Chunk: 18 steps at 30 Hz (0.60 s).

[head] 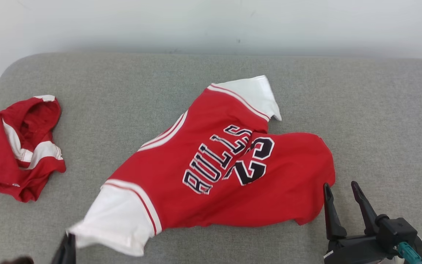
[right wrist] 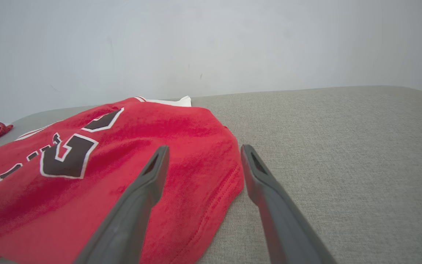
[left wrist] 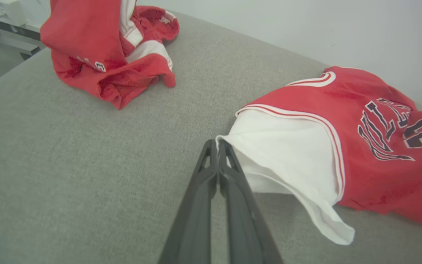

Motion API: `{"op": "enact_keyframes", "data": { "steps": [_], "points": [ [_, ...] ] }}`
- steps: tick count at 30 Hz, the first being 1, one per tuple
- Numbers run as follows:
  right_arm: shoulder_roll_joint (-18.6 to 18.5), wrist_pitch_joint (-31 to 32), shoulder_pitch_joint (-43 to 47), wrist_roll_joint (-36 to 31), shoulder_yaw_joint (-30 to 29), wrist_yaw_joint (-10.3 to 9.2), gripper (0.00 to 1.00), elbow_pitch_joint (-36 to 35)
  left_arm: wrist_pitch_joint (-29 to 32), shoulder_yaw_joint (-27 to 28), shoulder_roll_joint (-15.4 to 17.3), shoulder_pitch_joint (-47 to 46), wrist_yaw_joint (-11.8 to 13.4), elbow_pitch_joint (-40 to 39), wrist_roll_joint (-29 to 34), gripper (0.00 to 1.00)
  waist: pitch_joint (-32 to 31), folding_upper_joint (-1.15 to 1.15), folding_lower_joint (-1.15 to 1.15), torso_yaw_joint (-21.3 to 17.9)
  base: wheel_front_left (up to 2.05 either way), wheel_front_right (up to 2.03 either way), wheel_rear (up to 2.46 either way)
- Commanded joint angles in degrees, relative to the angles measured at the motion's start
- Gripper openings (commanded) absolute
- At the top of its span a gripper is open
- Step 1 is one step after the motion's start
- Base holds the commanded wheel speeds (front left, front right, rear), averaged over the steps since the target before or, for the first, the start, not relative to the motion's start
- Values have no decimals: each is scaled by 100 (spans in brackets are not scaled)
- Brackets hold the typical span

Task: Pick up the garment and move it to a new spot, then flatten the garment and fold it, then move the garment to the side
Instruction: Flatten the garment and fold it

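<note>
- The jersey lies face up near the middle of the grey worktop, spread out but not flat. A crease runs through the lettering and the body bunches toward the right.
- The left end effector is clenched, with a corner of the near white sleeve pinched at its fingertips. That corner looks drawn out toward the end effector and lifted off the cloth surface. I judge this to be a grip for pulling the sleeve taut and smoothing it.
- The right end effector is released, jaws wide and grasping nothing. It sits at the jersey's lower right hem, one finger above the red cloth and the other above bare worktop. This looks placed to close on the hem edge, so that both ends can be tensioned together.
- The flattening step seems to be in hand; folding is not yet begun.
- A pull by the left alone could drag the whole jersey rather than stretch it.
- Counts:
  - two garments: the jersey and a crumpled red heap well apart at the far left edge
  - two white sleeves on the jersey, the far sleeve pointing toward the wall
  - two end effectors
</note>
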Motion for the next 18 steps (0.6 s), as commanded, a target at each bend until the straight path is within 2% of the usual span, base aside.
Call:
{"op": "enact_keyframes", "data": {
  "steps": [1,5,8,9,10,11,14,18],
  "points": [
    [-20,-3,53,-31,4,-13,100,20,-10,175,-245,296,-130,139,95,0,-47,0,1,4,0,0,0],
    [-40,-3,115,-3,-4,-13,100,56,-8,504,-534,724,-381,546,318,0,-98,0,1,4,0,0,0],
    [-44,-3,157,5,0,-13,100,81,-6,454,-605,833,-640,819,254,0,-141,0,1,-7,0,0,0],
    [-41,-3,153,13,4,-13,100,88,-7,487,-641,755,-710,828,254,36,-162,0,1,-10,0,0,0],
    [-41,-3,158,20,8,-13,100,97,-8,515,-638,704,-737,861,324,89,-185,0,1,-17,0,0,0],
    [-40,-3,164,27,18,-13,100,107,-7,575,-648,637,-752,859,416,100,-205,0,1,-24,0,0,0],
    [-37,-3,186,36,30,-13,100,116,-7,698,-726,565,-769,809,580,100,-253,0,1,-44,0,0,0],
    [-33,-3,230,42,11,-13,100,132,-9,1260,-747,409,-780,626,1098,100,-378,0,1,-127,0,0,0]
  ]
}}
